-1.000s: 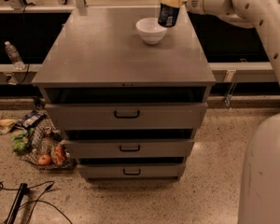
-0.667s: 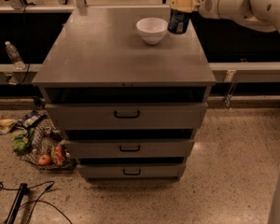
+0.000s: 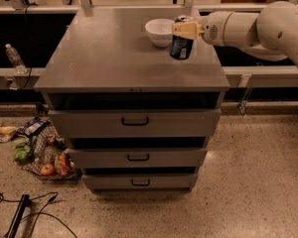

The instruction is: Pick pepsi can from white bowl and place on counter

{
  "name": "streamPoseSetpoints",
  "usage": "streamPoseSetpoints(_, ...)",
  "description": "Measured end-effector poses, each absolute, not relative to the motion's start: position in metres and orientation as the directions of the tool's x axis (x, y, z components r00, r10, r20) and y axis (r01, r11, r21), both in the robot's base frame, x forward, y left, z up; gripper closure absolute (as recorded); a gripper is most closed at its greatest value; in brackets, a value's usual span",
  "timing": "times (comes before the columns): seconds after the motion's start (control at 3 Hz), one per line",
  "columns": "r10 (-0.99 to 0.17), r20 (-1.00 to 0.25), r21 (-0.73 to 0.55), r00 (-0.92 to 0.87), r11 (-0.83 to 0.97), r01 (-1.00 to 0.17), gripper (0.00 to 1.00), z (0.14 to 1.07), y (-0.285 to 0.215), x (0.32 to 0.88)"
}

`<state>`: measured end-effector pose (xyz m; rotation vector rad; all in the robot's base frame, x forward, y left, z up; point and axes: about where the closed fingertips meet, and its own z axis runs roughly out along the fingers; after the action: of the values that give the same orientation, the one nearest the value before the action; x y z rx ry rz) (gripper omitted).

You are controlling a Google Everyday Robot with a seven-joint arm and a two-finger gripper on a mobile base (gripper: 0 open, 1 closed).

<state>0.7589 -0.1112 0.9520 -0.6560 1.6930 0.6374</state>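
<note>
While a mesh bag of produce (image 3: 44, 157) lies on the floor at the near left, the cabinet's three drawers (image 3: 135, 122) face us, black handles in a column. Above them spreads the grey counter (image 3: 114, 58). At its right side the pepsi can (image 3: 180, 48) stands upright, out of the bowl, its base seemingly down on the surface. The gripper (image 3: 185, 30) comes in from the right, opening around the can's upper part. Just behind and left of the can sits the white bowl (image 3: 159, 32).

Lab or test space: speckled floor (image 3: 258, 182), loose cables (image 3: 35, 214), grey drawer cabinet (image 3: 135, 125); gripper (image 3: 185, 29) releases pepsi can (image 3: 180, 48) on counter (image 3: 114, 53).
</note>
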Motion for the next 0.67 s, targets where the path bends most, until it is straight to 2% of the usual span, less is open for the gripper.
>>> streamPoseSetpoints(0.67,-0.119,-0.984,0.023,-0.133,0.653,-0.757,0.28,0.923,-0.099,0.747)
